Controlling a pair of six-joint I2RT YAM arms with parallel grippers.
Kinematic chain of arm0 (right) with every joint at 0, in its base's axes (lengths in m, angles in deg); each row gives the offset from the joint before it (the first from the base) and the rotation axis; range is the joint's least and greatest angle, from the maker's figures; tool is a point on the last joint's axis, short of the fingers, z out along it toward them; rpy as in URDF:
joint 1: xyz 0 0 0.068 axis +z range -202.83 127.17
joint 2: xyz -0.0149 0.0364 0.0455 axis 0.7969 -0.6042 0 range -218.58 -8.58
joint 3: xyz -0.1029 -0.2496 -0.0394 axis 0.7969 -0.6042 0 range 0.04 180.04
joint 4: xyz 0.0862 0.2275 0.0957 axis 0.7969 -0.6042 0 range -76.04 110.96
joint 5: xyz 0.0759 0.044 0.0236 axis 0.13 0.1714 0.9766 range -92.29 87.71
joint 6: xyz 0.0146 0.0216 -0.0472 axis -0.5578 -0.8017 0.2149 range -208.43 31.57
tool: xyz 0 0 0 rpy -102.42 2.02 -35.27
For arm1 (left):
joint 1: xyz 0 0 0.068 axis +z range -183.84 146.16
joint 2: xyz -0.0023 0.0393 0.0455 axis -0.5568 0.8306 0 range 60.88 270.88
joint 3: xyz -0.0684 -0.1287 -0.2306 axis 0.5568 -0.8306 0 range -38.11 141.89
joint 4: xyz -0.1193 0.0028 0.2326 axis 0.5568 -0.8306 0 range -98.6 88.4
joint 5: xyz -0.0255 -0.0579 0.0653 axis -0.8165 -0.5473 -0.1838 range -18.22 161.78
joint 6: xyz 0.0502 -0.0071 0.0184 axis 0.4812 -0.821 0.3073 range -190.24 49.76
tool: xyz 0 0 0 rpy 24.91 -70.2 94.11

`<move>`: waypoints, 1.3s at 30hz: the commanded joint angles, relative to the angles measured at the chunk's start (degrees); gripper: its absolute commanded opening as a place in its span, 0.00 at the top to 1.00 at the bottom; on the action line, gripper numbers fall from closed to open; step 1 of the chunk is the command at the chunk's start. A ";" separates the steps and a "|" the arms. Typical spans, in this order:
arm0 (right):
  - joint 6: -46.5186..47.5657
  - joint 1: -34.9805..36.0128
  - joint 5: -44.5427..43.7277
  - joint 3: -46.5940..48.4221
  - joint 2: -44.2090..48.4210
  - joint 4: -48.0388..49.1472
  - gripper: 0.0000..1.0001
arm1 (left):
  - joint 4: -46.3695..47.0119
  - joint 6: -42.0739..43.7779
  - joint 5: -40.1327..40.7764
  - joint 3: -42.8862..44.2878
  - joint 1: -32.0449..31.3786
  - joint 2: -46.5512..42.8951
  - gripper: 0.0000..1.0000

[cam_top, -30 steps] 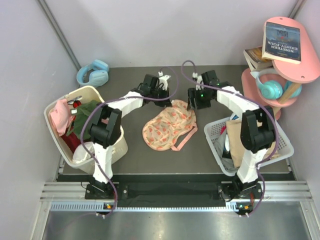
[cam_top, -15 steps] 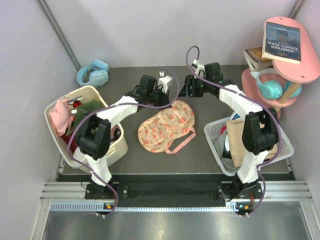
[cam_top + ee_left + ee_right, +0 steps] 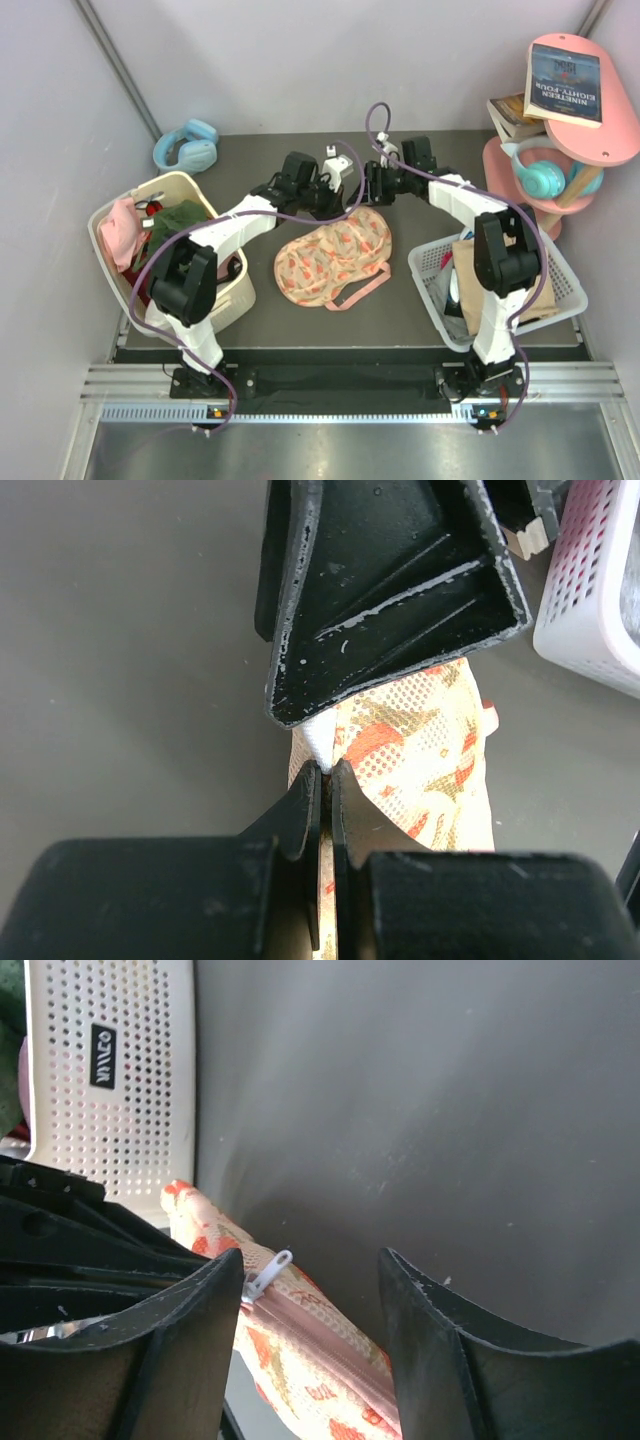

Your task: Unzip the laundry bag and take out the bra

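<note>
— Laundry bag (image 3: 333, 257): where, relative to the left gripper (image 3: 325, 770)?
— Starts right at its tips. Runs away from them as a cream strip with orange print, down onto the dark table (image 3: 240, 155).
— Pressed together?
— Yes, pinching a pale bit of the bag's edge, fingers nearly touching.
— And the right gripper (image 3: 308, 1260)?
— Spread wide, clamping nothing. Sits tip to tip with the left one, just above the same end of the bag.
— Anything between those fingers?
— White zip pull (image 3: 268, 1272), sticking up close beside one finger (image 3: 190, 1320); cannot tell whether touching. Pink zip trim (image 3: 330, 1345) just below, looks closed along the stretch in view.
— Rest of the bag?
— Spreads flat from both grippers back toward the arm bases, both lobes showing. Pink loop strap (image 3: 362, 286) trails off the near edge.
— Nearby?
— White perforated basket (image 3: 110, 1080), beyond the right gripper's fingers in the wrist view.
</note>
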 commanded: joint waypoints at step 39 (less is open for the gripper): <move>-5.37 -1.12 -6.34 -7.87 8.25 10.81 1.00 | -2.29 -1.97 4.11 -1.68 -0.68 -1.16 1.00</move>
